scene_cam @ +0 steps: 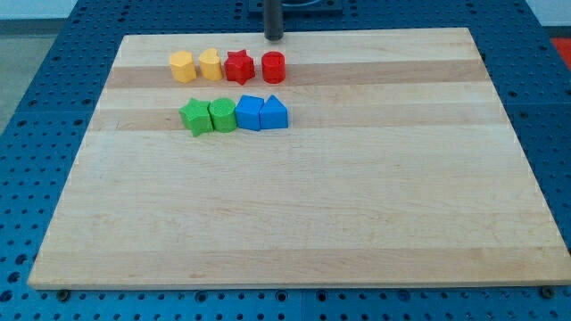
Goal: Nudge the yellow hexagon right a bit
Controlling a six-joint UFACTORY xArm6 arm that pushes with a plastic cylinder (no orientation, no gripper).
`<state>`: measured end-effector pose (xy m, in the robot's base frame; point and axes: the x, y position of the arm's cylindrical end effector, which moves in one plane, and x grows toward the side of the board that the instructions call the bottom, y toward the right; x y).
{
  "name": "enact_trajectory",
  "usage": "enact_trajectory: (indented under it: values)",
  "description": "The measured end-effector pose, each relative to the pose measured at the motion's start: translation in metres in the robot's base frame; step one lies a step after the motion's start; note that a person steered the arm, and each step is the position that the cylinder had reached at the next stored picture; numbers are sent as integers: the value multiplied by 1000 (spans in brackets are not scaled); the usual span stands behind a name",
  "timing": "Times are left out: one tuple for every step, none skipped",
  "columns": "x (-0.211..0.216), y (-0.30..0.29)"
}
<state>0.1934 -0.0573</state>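
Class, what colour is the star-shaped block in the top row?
Red: the red star, seen in the camera view.

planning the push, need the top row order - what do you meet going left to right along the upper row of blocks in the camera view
yellow hexagon → yellow heart-like block → red star → red cylinder. All four sit close in one row. My tip is above the red cylinder, toward the view's top, at the board's edge, well right of the hexagon.
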Motion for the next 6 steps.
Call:
enact_trajectory:
  values:
    - [-1,-64]
    - [0,-128]
    - [15,-205]
    - [37,-247]
    - [96,-238]
    - [89,-237]
